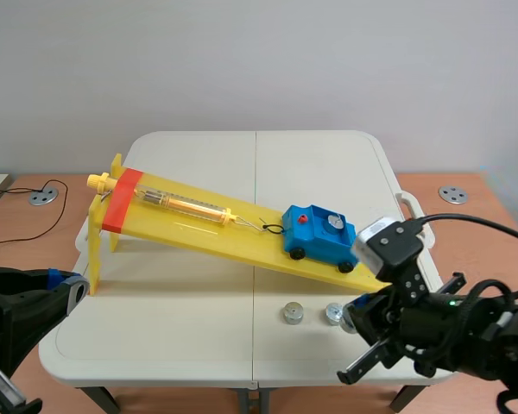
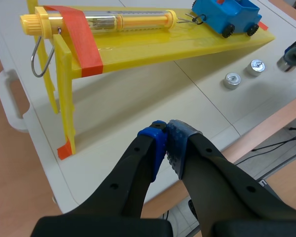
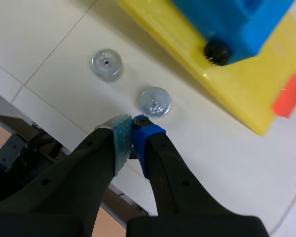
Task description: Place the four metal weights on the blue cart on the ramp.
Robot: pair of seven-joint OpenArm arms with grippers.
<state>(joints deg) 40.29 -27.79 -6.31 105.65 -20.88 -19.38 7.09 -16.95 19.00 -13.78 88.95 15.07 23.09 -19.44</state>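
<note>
My right gripper (image 3: pixel 132 124) is pinched closed on a metal weight; I'd keep it closed, then lift the weight and carry it to the blue cart.

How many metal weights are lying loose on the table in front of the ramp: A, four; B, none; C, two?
C: two metal weights lie on the table in front of the yellow ramp, while another sits on the blue cart.
</note>
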